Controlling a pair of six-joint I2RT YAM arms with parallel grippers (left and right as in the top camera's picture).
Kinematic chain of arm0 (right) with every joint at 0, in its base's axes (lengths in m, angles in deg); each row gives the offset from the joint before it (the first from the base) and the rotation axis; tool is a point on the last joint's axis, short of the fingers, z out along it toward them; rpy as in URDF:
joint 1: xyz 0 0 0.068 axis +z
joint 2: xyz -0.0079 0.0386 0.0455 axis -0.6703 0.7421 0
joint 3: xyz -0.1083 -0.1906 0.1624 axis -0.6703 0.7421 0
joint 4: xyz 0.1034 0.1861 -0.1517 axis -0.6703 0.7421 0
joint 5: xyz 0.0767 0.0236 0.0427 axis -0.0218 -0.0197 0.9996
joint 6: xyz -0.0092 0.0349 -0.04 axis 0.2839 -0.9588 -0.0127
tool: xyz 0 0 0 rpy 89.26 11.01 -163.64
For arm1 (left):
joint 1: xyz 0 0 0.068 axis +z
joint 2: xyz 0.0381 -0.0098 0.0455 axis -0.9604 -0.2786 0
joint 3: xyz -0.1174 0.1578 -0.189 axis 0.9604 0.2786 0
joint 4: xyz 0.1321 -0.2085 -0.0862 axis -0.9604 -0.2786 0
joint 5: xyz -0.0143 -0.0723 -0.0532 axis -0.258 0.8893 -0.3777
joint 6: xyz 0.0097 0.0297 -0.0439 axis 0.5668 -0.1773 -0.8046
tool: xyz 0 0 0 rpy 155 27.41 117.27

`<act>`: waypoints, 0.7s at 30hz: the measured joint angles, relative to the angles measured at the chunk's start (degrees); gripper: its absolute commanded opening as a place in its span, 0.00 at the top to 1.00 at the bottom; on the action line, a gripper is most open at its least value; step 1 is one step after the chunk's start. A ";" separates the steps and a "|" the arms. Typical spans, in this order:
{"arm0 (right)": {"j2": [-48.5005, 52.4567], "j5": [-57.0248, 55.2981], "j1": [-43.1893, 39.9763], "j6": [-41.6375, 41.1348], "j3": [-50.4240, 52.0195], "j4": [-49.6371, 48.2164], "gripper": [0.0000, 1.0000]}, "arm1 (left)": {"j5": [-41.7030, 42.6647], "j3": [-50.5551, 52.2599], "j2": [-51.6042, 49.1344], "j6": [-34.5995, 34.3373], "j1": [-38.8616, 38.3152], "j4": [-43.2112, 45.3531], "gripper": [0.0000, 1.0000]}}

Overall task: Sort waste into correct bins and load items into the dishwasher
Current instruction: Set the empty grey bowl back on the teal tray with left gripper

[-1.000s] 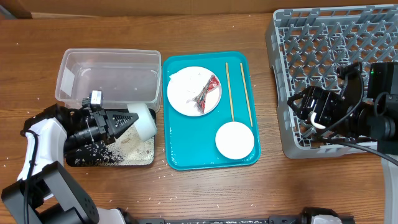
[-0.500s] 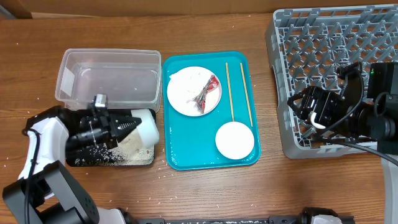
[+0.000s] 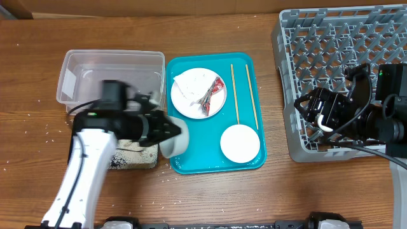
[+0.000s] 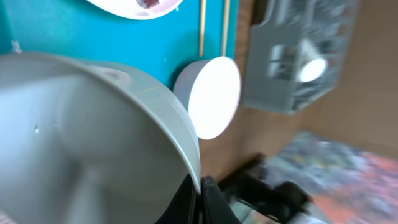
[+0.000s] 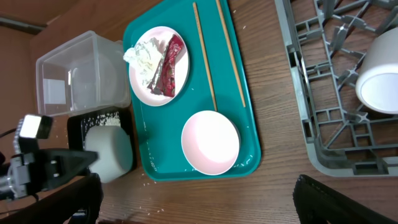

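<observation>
My left gripper point(image 3: 162, 127) point(image 4: 200, 186) is shut on the rim of a white bowl point(image 3: 173, 141) point(image 4: 93, 124) and holds it over the front left edge of the teal tray point(image 3: 191, 162). The black tray point(image 3: 130, 159) to the left of it holds loose rice point(image 3: 137, 152). The clear tub point(image 3: 111, 76) is beyond it. A white plate point(image 3: 194, 102) carries a crumpled napkin point(image 5: 142, 53) and a red wrapper point(image 3: 215, 92). Two chopsticks point(image 3: 234, 95) and a white bowl point(image 3: 240, 143) lie on the teal tray. My right gripper point(image 3: 318, 114) point(image 5: 196, 196) is open over the grey dish rack point(image 3: 337, 38).
A small white cup point(image 5: 379, 78) sits in the rack's near left part. Loose rice grains point(image 5: 149, 177) are scattered on the wooden table in front of the teal tray. The rack's wall point(image 3: 286, 95) stands close to the right of the teal tray.
My left arm has swung right and carried the white bowl from over the black tray to the teal tray's front left edge. The right arm has not moved.
</observation>
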State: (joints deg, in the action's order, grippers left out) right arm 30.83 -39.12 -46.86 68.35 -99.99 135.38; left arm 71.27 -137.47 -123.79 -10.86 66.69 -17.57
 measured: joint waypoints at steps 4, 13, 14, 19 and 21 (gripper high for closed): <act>0.00 -0.02 0.00 -0.04 0.02 -0.02 0.00 | -16.41 -0.04 -1.38 -8.68 -13.66 4.85 0.96; 0.00 0.00 0.00 -0.02 0.00 -0.28 0.00 | -36.52 -0.11 -10.97 -18.03 -29.27 9.49 0.63; 0.00 0.00 0.00 -0.04 0.00 -0.28 0.00 | -37.38 -0.15 -10.99 -18.14 -29.46 9.07 0.36; 0.00 0.00 0.00 -0.02 0.02 -0.31 0.00 | -41.05 -6.05 -10.99 -15.61 -29.11 1.95 0.00; 0.00 0.00 0.00 -0.02 0.00 -0.37 0.00 | -42.05 -10.36 -10.99 -13.03 -28.59 0.13 0.00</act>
State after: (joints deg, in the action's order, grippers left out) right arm 30.83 -39.12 -46.86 68.32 -99.99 135.01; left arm 29.22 -147.83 -134.79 -23.89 38.10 -17.44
